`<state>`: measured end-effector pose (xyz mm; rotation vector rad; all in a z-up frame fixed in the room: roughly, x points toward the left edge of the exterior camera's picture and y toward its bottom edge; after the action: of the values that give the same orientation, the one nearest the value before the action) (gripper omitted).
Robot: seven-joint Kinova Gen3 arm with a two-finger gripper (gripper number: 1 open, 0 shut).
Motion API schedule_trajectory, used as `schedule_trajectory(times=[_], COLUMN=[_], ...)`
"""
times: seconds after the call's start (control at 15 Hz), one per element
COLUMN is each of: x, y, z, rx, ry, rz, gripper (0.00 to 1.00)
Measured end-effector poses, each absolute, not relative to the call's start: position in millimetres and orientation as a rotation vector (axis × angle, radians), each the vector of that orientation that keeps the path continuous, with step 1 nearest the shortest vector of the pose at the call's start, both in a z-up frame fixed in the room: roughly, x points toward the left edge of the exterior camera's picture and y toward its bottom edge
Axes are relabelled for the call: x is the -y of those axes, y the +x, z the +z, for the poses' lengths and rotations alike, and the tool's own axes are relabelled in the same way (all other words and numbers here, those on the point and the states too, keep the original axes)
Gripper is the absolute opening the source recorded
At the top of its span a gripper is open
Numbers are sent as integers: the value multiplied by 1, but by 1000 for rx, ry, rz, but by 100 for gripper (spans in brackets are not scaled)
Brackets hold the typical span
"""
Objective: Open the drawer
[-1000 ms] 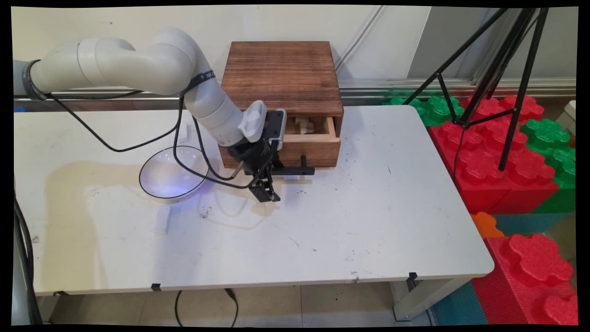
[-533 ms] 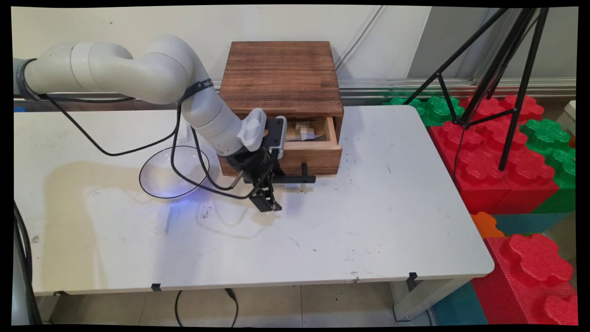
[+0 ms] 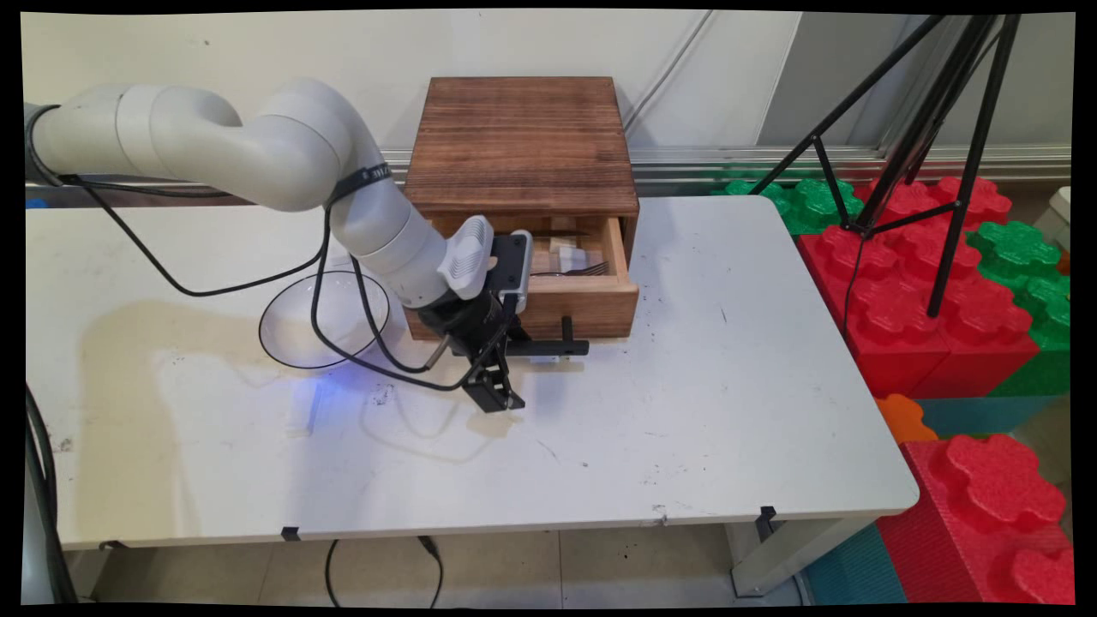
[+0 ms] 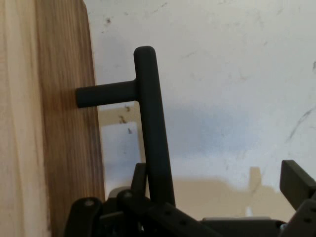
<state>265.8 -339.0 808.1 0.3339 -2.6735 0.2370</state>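
A brown wooden box stands at the table's far middle, its drawer pulled partly out. Inside the drawer lie a metal fork and pale blocks. The drawer's black bar handle sticks out from the wooden front. My gripper is open and hooked on the handle's left end. The bar lies against one finger, while the other finger stands well away from it, over the table.
A white round bowl sits left of the box, partly behind the arm's black cables. A black tripod and red and green foam blocks stand past the table's right edge.
The drawer has slid further out towards the table's near side, showing the fork. My gripper has moved the same way with the handle.
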Motion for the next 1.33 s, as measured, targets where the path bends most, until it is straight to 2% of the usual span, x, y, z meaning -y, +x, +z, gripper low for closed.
schedule_trajectory(times=[1.33], x=[279], y=[245], z=[806], rx=[2649], ry=[341], rz=[191], gripper=[100])
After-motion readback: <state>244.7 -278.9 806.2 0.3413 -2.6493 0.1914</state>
